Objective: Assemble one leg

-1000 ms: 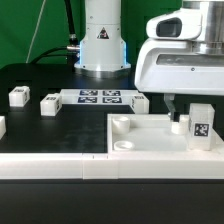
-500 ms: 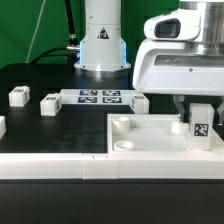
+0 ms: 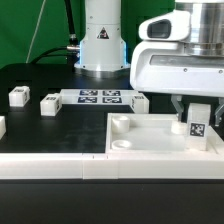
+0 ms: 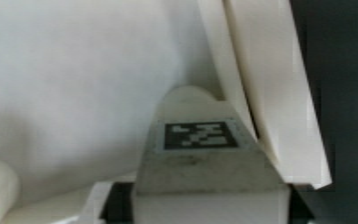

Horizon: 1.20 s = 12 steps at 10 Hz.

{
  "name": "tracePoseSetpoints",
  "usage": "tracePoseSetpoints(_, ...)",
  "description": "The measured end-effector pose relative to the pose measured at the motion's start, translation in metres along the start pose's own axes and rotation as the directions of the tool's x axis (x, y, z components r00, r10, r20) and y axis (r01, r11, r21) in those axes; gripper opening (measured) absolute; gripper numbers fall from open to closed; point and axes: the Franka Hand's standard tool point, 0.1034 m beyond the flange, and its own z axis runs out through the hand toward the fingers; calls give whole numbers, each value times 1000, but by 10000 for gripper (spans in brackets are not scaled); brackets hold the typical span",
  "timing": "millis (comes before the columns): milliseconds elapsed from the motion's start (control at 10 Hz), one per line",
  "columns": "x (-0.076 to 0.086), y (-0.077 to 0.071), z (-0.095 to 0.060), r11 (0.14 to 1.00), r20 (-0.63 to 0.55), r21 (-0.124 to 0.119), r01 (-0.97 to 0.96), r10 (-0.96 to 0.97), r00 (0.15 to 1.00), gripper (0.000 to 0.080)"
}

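My gripper (image 3: 190, 112) hangs over the right part of the large white panel (image 3: 140, 140) and is shut on a small white leg (image 3: 198, 122) with a black-and-white tag facing the camera. The leg stands upright with its lower end at the panel's right corner area. In the wrist view the leg (image 4: 202, 130) fills the space between my two dark fingers (image 4: 119, 203), its tag showing, with the panel's raised edge (image 4: 265, 90) running beside it. Whether the leg's tip sits in a socket is hidden.
The marker board (image 3: 100, 97) lies behind the panel. Loose white legs lie at the exterior view's left (image 3: 18, 96) (image 3: 49, 103), one at the far left edge (image 3: 2, 126) and one beside the marker board (image 3: 140, 101). The robot base (image 3: 102, 45) stands at the back.
My gripper with the leg has shifted slightly toward the exterior view's left over the panel.
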Motion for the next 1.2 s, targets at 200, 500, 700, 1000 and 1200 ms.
tracePoseSetpoints(200, 2, 9, -1, 990, -7, -14, -139, 139, 990, 292)
tracePoseSetpoints(500, 6, 22, -2, 938, -38, -35, -346, 345, 938, 307)
tracePoseSetpoints(700, 9, 34, -3, 854, -73, -51, -518, 514, 855, 313)
tracePoseSetpoints(1000, 5, 52, -4, 736, -116, -102, -669, 659, 743, 327)
tracePoseSetpoints(1200, 4, 57, -4, 717, -123, -117, -687, 676, 727, 327)
